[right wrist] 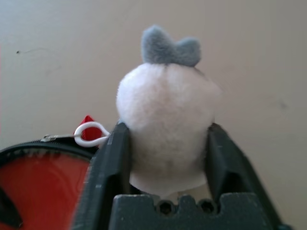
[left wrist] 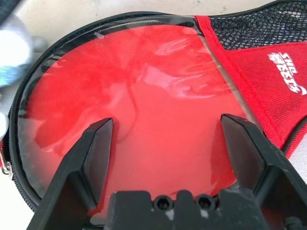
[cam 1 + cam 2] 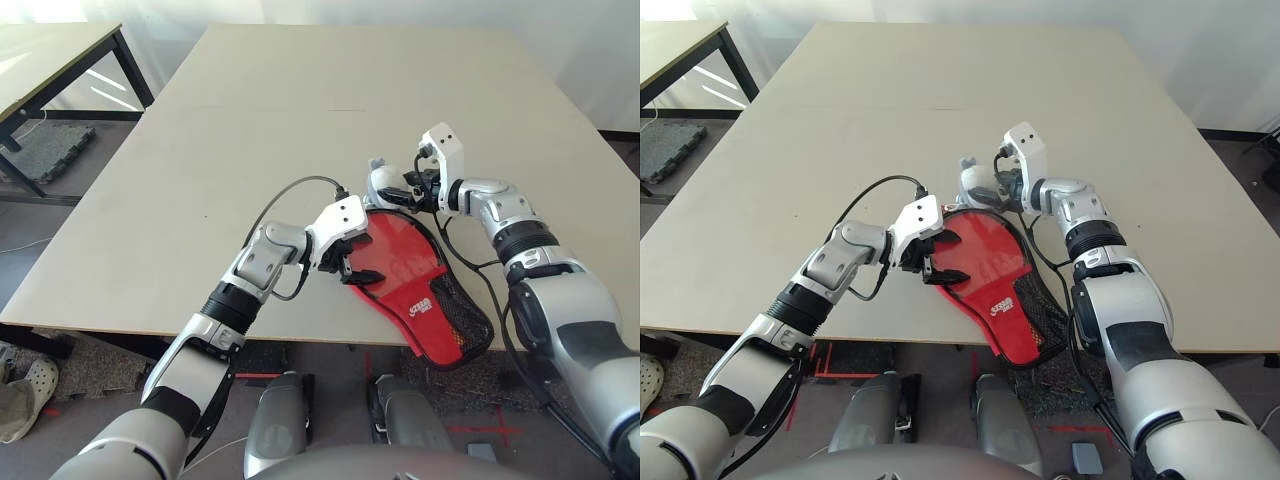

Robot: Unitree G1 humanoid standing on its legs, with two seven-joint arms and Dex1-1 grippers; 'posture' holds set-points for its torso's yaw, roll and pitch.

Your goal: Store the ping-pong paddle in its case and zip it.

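you are looking at the case (image 3: 425,300) lying at the near edge of the table (image 3: 300,120), roughly at 5 o'clock from the table's middle, its narrow end with the mesh pocket (image 3: 458,318) and white logo (image 3: 421,306) hanging out past the edge toward you. the ping-pong paddle (image 2: 139,115) is sitting inside it already; its red face is showing through the round end of the case, so the storing step looks done. at about 9 o'clock from that round end your left gripper (image 3: 352,266) is resting with its fingers (image 2: 96,153) spread wide apart over the red face, clamping nothing. farther out, at 12 o'clock from the case, your right gripper (image 3: 392,190) is squeezing a whitish fuzzy pompom (image 1: 165,129) with a grey tuft, which seems to be hanging by a white loop (image 1: 90,134) from the zipper pull at the black zipper edge (image 2: 29,96). what is left, as far as you can judge, is the zipping: how much of the edge is closed you cannot tell.
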